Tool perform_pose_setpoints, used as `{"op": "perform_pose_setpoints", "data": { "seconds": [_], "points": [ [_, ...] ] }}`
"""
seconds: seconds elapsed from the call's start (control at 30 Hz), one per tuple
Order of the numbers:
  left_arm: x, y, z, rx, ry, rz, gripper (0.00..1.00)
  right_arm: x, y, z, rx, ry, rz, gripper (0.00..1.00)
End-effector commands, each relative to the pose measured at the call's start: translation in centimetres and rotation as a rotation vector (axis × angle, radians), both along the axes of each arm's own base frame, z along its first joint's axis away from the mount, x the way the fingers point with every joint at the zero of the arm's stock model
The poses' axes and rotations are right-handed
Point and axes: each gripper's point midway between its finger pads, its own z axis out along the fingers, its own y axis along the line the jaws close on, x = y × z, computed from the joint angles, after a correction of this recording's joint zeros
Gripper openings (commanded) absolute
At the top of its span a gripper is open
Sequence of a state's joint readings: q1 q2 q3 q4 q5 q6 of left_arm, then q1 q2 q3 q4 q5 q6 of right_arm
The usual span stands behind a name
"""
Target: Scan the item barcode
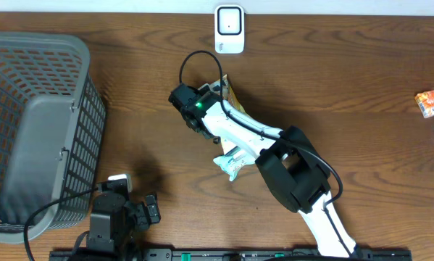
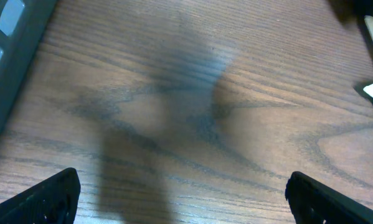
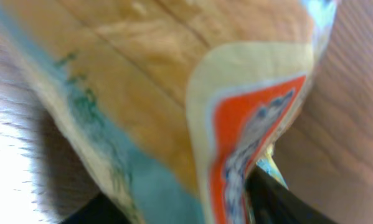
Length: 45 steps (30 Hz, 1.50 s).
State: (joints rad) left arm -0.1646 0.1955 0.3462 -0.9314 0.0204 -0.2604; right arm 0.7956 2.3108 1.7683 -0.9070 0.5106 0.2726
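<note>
Right gripper (image 1: 215, 93) straddles the yellow-orange plastic snack packet (image 1: 230, 93), near the white boxy barcode scanner (image 1: 230, 29). Gripping or not, I cannot tell. Left gripper (image 2: 185, 202) hangs splayed wide over the brown wooden table (image 2: 174, 93).

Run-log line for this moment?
left hand: open | right hand: at snack packet, grip unclear | scanner: apart from packet

One basket (image 1: 35, 41), one scanner (image 1: 230, 29), two packets (image 1: 229, 94) (image 1: 230, 165), one carton (image 1: 428, 103)
</note>
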Motion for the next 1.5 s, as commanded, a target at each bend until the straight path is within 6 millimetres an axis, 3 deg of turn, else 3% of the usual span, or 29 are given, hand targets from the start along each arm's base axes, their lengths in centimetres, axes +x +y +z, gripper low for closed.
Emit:
{"op": "perform_pose_setpoints", "data": {
  "seconds": [0.0,0.07,0.17,0.33,0.5,0.6,0.77,0.97,1.1,1.2,1.47],
  "points": [
    [0.0,0.1,0.2,0.011,-0.005,-0.002,0.98,-1.9,-0.5,-3.4,-0.029,0.114,0.010,0.36],
    [0.0,0.1,0.2,0.011,-0.005,-0.002,0.98,-2.7,0.5,-3.6,0.014,0.180,0.048,0.17],
    [0.0,0.1,0.2,0.011,-0.005,-0.002,0.98,-3.8,2.3,-2.8,0.131,0.311,0.095,0.01],
    [0.0,0.1,0.2,0.011,-0.005,-0.002,0.98,-5.1,4.0,2.3,0.339,0.534,0.204,0.01],
    [0.0,0.1,0.2,0.011,-0.005,-0.002,0.98,-9.1,5.4,8.8,0.695,0.826,0.516,0.01],
    [0.0,0.1,0.2,0.011,-0.005,-0.002,0.98,-10.3,5.7,11.6,0.916,0.906,0.604,0.01],
    [0.0,0.1,0.2,0.011,-0.005,-0.002,0.98,-10.0,5.6,16.0,1.239,0.938,0.609,0.01],
    [0.0,0.1,0.2,0.011,-0.005,-0.002,0.98,-8.8,6.1,18.5,1.419,0.934,0.531,0.01],
    [0.0,0.1,0.2,0.011,-0.005,-0.002,0.98,-8.2,6.2,19.7,1.481,1.075,0.235,0.01],
    [0.0,0.1,0.2,0.011,-0.005,-0.002,0.98,-8.2,6.2,19.7,1.435,1.215,-0.062,0.01],
    [0.0,0.1,0.2,0.011,-0.005,-0.002,0.98,-7.9,6.0,19.7,1.291,1.436,-0.653,0.02]
  ]
}}
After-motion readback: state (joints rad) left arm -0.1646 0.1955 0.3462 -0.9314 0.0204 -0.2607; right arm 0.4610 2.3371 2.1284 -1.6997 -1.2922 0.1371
